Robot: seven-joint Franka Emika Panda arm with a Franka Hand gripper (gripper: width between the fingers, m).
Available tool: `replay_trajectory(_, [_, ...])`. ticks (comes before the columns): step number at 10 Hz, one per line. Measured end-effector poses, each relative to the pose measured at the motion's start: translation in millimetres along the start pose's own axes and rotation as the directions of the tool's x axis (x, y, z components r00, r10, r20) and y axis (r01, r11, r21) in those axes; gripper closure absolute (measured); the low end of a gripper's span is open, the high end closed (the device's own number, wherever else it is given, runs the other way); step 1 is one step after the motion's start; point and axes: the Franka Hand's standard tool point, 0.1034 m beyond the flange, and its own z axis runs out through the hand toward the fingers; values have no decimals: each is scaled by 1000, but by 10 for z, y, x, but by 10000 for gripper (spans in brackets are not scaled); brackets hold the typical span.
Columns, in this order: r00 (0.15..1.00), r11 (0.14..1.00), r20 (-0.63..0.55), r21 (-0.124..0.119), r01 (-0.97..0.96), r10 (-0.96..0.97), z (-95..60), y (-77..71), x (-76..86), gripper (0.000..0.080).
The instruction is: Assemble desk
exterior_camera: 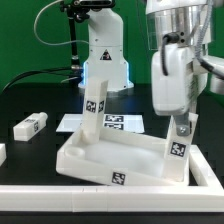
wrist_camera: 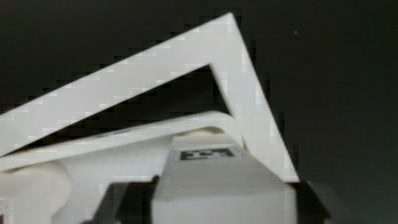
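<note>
Fingers clamp a leg standing in the tabletop socket at lower right; next, let it go.

No readable text, brand or number anywhere; only black-and-white square tags on the tabletop, legs and marker board.

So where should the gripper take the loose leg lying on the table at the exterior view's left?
Grip the loose leg across its long flat sides near mid-length, coming from above: it lies flat on the table, apart from the tabletop, with open space around it.
</note>
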Motion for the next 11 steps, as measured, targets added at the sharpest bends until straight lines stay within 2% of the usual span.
replay_trajectory(2, [1000, 1000, 0, 0, 19, -19, 2, 2, -1, 480])
replay_trajectory(3, [1000, 1000, 0, 0, 20, -20, 2, 2, -1, 303])
replay_trajectory(4, [999, 999, 1, 0, 38, -38, -9, 4, -7, 303])
replay_trajectory(5, [996, 996, 9, 3, 84, -84, -84, -11, -25, 184])
replay_trajectory(8, [987, 987, 42, 60, 150, -152, -506, -199, 105, 152])
replay_trajectory(9, [989, 989, 45, 62, 136, -139, -499, -207, 151, 151])
replay_trajectory(11, [989, 988, 43, 58, 142, -144, -470, -180, 127, 151])
